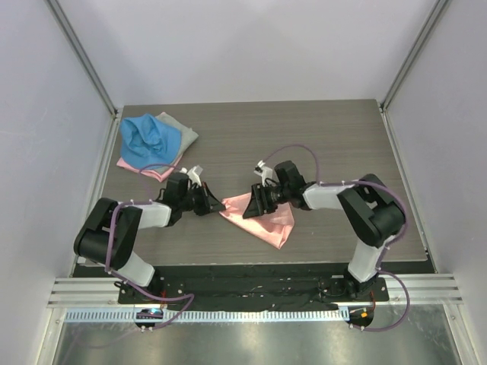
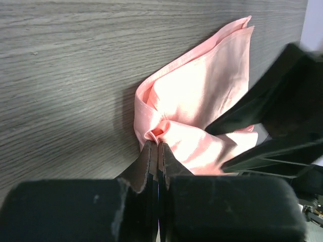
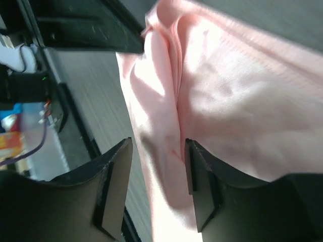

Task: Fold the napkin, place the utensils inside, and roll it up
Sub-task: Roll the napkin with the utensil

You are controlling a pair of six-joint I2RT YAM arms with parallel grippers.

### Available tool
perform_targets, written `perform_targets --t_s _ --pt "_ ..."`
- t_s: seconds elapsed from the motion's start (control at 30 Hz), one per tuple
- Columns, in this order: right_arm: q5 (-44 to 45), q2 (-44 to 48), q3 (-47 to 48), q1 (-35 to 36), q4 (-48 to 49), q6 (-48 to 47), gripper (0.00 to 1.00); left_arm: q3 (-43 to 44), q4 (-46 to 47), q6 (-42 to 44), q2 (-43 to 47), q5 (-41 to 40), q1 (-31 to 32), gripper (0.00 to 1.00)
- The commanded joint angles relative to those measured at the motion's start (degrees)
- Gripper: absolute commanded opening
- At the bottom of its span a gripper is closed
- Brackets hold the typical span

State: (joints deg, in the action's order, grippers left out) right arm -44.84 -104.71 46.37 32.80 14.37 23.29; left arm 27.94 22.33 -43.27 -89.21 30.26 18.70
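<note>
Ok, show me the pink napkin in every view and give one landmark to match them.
Top external: the napkin lies in the middle of the picture.
Left wrist: right of centre, upper half.
Right wrist: fills the centre and right.
Shared landmark: the left gripper pinching its bunched corner, visible in all three.

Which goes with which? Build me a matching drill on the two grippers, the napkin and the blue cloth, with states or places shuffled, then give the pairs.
1. left gripper
2. right gripper
3. napkin
4. blue cloth

A. far left corner of the table
B. open, fingers either side of a pink fold
C. crumpled at mid-table, between both grippers
D. shut, pinching a pink edge

Pairs: 1-D, 2-B, 3-C, 4-A
</note>
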Motion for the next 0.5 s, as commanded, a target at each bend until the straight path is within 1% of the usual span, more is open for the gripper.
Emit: perform_targets --t_s 0.0,0.03,0.07,0.1,0.13,0.2,0.23,0.27,0.3,0.33,0.37,0.47 --pt "16.3 12.1 4.0 3.0 -14.0 -10.0 0.59 5.0 -10.3 1.1 1.7 -0.4 0.2 0.00" --pt "21.8 13.5 4.1 4.2 -14.0 -11.1 0.61 5.6 -12.4 1.1 1.7 -0.6 0.2 0.00" --pt "24.8 14.9 4.3 5.9 -15.9 -13.2 0.62 6.3 -14.0 1.1 1.5 -0.9 0.2 0.00" --pt "28.7 16.1 4.3 9.5 -17.1 -14.6 0.65 7.7 -17.7 0.9 1.3 -1.3 0.2 0.00" --pt "36.2 18.0 4.2 12.3 -17.4 -16.1 0.67 8.3 -19.1 0.8 1.1 -1.3 0.2 0.00" --pt "44.5 18.9 3.9 16.8 -17.8 -20.7 0.68 10.0 -22.1 0.5 0.4 -1.5 0.2 0.00" --pt "49.3 18.8 4.0 21.9 -18.0 -22.0 0.69 10.6 -24.1 0.5 0.4 -1.3 0.2 0.00" --pt "56.7 18.2 4.2 23.9 -18.1 -23.0 0.70 11.7 -25.2 0.4 0.1 -1.2 0.2 0.00" --pt "59.9 17.6 4.3 26.0 -18.1 -25.5 0.70 12.2 -27.0 0.3 -0.3 -1.0 0.2 0.00" --pt "63.5 16.1 4.9 29.0 -18.1 -26.3 0.71 12.7 -27.9 0.3 -0.4 -0.9 0.2 0.00" --pt "68.3 15.2 5.1 30.6 -18.0 -27.2 0.70 13.4 -28.7 0.2 -0.4 -1.1 0.2 0.00" --pt "75.8 11.8 6.0 34.8 -17.0 -30.5 0.71 14.6 -31.3 0.4 -0.3 -1.8 0.2 0.00"
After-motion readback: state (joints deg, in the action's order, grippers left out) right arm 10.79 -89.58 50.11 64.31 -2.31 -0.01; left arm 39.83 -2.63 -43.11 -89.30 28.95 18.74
